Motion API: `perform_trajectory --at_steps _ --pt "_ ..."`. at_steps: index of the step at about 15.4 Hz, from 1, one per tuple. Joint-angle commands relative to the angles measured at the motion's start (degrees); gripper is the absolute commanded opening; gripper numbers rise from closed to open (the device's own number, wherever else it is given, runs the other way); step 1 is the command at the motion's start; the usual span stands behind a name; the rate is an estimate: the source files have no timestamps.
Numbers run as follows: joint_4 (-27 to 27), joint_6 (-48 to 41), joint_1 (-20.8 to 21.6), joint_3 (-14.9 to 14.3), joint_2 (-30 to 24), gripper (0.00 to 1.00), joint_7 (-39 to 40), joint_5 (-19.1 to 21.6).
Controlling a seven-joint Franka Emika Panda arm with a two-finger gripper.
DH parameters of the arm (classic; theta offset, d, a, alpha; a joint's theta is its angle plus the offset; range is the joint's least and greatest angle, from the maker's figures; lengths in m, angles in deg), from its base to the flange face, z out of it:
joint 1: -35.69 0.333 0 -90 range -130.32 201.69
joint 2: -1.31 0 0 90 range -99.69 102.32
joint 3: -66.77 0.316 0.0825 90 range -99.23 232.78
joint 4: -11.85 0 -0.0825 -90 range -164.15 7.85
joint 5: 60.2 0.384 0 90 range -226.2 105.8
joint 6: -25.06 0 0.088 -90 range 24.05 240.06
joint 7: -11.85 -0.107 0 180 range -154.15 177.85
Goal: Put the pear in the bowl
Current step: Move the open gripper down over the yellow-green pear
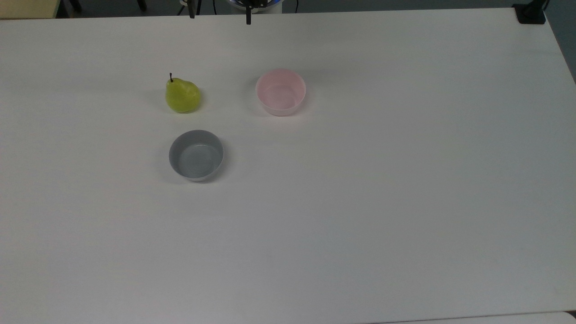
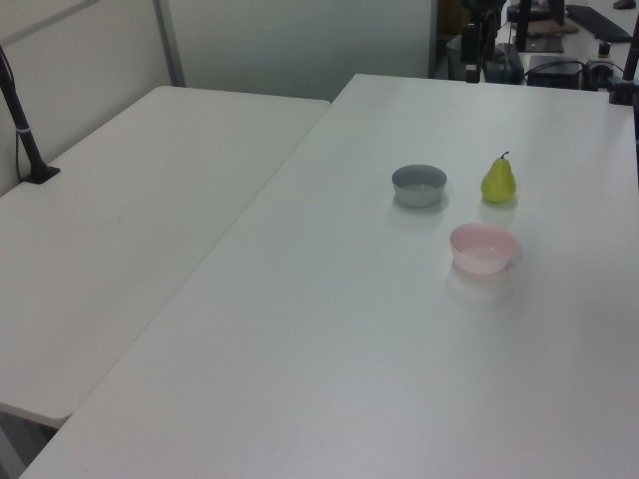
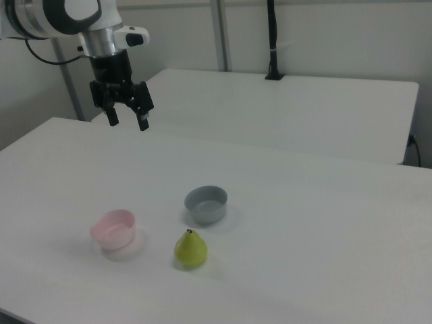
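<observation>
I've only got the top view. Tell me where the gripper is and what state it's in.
Observer: In the right view the gripper hangs high above the table, fingers open and holding nothing.
Operator: Give me its position relative to the pink bowl.
Observer: In the right view it is above and well behind the pink bowl, far from touching it.
Operator: Check the pear for me.
Observer: The pear stands upright with its stem up, apart from the grey bowl and from the pink one.
</observation>
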Motion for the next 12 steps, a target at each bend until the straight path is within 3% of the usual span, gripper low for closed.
perform_trajectory --at_steps 1,8,12 --pt "-0.60 -0.44 -0.01 -0.67 -0.80 1.00 0.79 0.95" --pt "-2.08 1.49 -1.06 -0.67 -0.71 1.00 1.75 0.77" --pt "-3.58 2.20 -4.92 -0.58 -1.15 1.00 13.94 0.77"
